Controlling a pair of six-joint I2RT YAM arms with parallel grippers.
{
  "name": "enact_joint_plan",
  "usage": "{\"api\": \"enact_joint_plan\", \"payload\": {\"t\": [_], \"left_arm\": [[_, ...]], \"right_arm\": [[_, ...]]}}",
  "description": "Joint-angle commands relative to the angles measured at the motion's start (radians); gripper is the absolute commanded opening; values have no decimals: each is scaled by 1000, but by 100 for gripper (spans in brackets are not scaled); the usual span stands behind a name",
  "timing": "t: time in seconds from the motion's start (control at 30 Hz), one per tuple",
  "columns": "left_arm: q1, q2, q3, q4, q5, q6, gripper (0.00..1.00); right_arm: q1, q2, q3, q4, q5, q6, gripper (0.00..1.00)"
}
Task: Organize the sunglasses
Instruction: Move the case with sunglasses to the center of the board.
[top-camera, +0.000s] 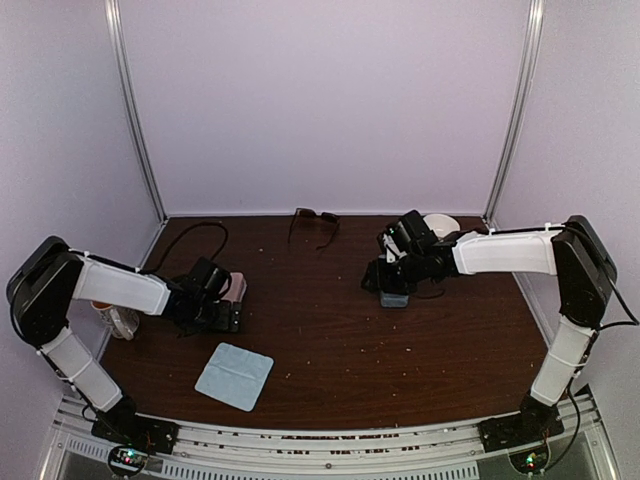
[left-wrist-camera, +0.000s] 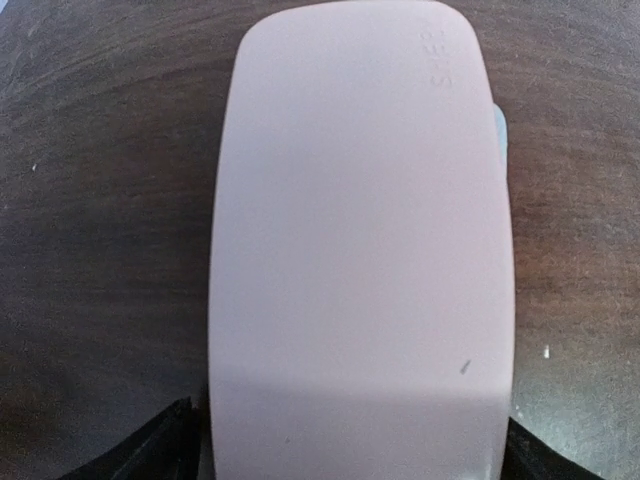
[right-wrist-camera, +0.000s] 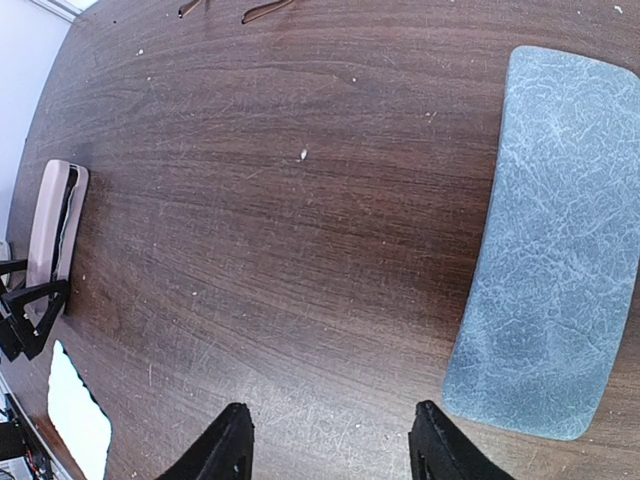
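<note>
1. Pink case (left-wrist-camera: 360, 250): oblong, slightly ajar, flat on the counter (top-camera: 340, 340). Contents are hidden. A light-blue sliver (left-wrist-camera: 498, 140) shows at one long edge. Embossed lettering (left-wrist-camera: 435, 55) near the far end is too faint to read.
2. Grey-blue case (right-wrist-camera: 545, 240): closed, contents hidden.
3. Sunglasses (top-camera: 313, 222): outside both cases, at the counter's far edge between the arms, well apart from either gripper.
4. Left gripper (left-wrist-camera: 350, 460): spread wide and released, with its fingers (left-wrist-camera: 150, 455) flanking the pink case's near end.
5. Right gripper (right-wrist-camera: 335, 450): parted and empty over bare wood, with the grey-blue case just beside it.
6. Light-blue cloth (top-camera: 234, 375): near the front left.
</note>
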Motion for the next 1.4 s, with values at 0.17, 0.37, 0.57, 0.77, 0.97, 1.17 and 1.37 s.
{"api": "enact_joint_plan", "payload": {"t": [0.17,0.37,0.57,0.77,0.97,1.17,1.37], "left_arm": [[9,-132,-23,-95,-5,10,98],[9,-237,1,-157,-11,31,98],[9,-378,31,-253,-39,46,98],[8,-483,79,-363,-90,77,98],[9,-531,74,-372,-117,114,98],[8,-549,38,-304,-33,132,98],[9,-520,19,-211,81,149,98]], "right_arm": [[-4,-32,61,-49,58,-37,54],[-6,-32,110,-86,79,-60,55],[-7,-28,174,-113,112,-82,55],[-16,3,255,-144,131,-99,55],[-30,82,403,-204,139,-103,57],[-32,246,618,-277,116,-66,58],[-31,433,850,-316,53,40,58]]}}
